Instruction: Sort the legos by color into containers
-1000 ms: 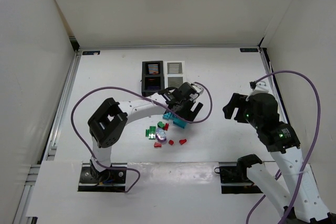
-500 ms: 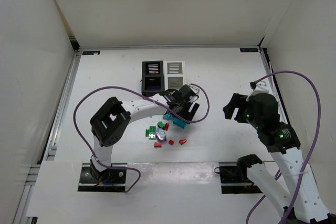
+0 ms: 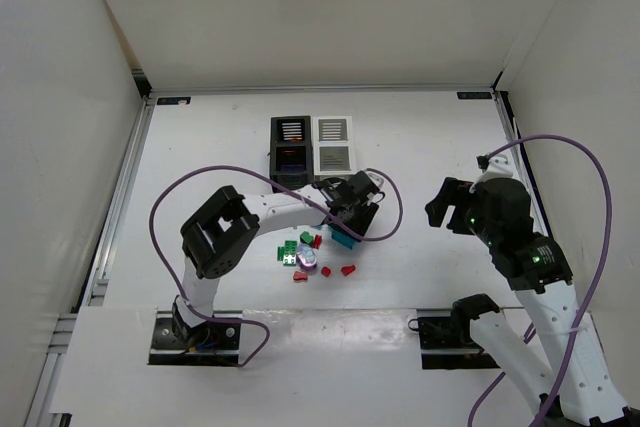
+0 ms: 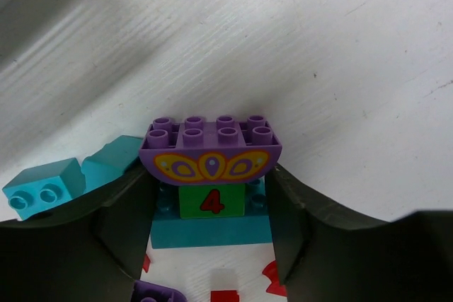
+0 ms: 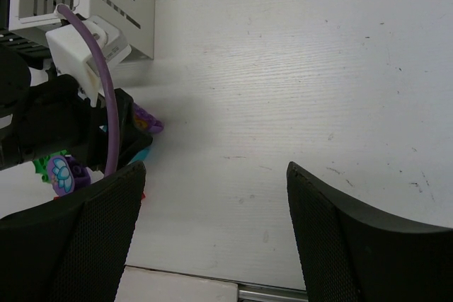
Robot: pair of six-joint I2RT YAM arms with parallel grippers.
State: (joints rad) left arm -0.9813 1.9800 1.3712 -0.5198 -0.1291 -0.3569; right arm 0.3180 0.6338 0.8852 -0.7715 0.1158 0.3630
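The sorting is looking barely begun. Nearly all the legos are lying loose on the worktop (image 3: 420, 147) in 1 small cluster in front of the bins: green pieces (image 3: 288, 250), red bits (image 3: 348, 270), a round purple piece (image 3: 307, 261) and teal bricks (image 4: 44, 187). None of them is sitting in a group by colour yet, so almost every piece is waiting to be carried.

The 2 containers are standing side by side and touching at the far side of the cluster, the black bin (image 3: 291, 147) on the left and the white bin (image 3: 333, 144) on the right. Something reddish-orange is showing in the black bin's near compartment, but it is too small to name. Nothing is showing inside the white bin from above, though its compartments are too small to be sure.

The left claw (image 4: 211, 199) is reaching down at the right edge of the cluster, just in front of the white bin. Its fingers (image 4: 120, 224) are standing narrow on either side of a 3-layer stack: a purple curved brick (image 4: 211, 148) on a green brick marked 4 (image 4: 211, 201) on a teal plate (image 4: 210, 233). The stack is resting on the worktop, and whether the fingers are pressing it or only flanking it cannot be told. As it is mixing 3 colours, it will probably need pulling apart.

The right claw (image 5: 214, 167) is hanging wide and empty over bare worktop to the right, well apart from the legos.
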